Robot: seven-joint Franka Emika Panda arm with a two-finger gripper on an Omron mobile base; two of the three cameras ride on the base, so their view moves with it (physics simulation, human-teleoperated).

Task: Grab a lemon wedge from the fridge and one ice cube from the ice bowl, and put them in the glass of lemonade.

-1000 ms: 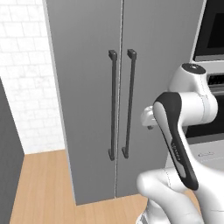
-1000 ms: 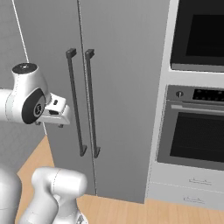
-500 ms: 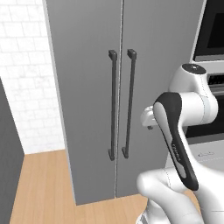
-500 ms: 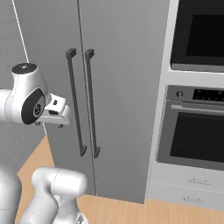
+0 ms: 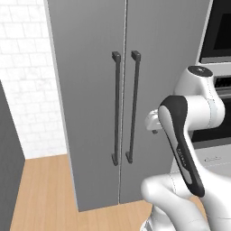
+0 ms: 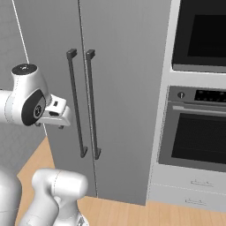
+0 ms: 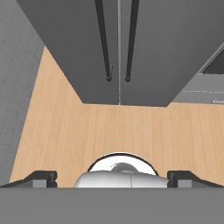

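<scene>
The gripper (image 7: 112,177) stood wide open and empty, its dark fingertips (image 7: 40,177) far apart, pointing down at the wooden floor (image 7: 131,131) in front of the fridge (image 5: 135,40). The fridge was a tall grey two-door cabinet, both doors shut, with two long dark bar handles (image 5: 116,108) flanking the centre seam. An oven (image 6: 198,128) stood just beside it on the right.

- The fridge (image 5: 103,113) is cut off at the top in both base views; its 2 doors are shut, so the interior is concealed.
- In the hand view, the upper lengths of the 2 door handles (image 7: 105,39) are cut off by the top edge.
- The oven (image 6: 198,132) is cropped at the right edge of the right base view.
- The fingers of the gripper (image 6: 59,120) are largely hidden behind the hand housing in the base views.
</scene>
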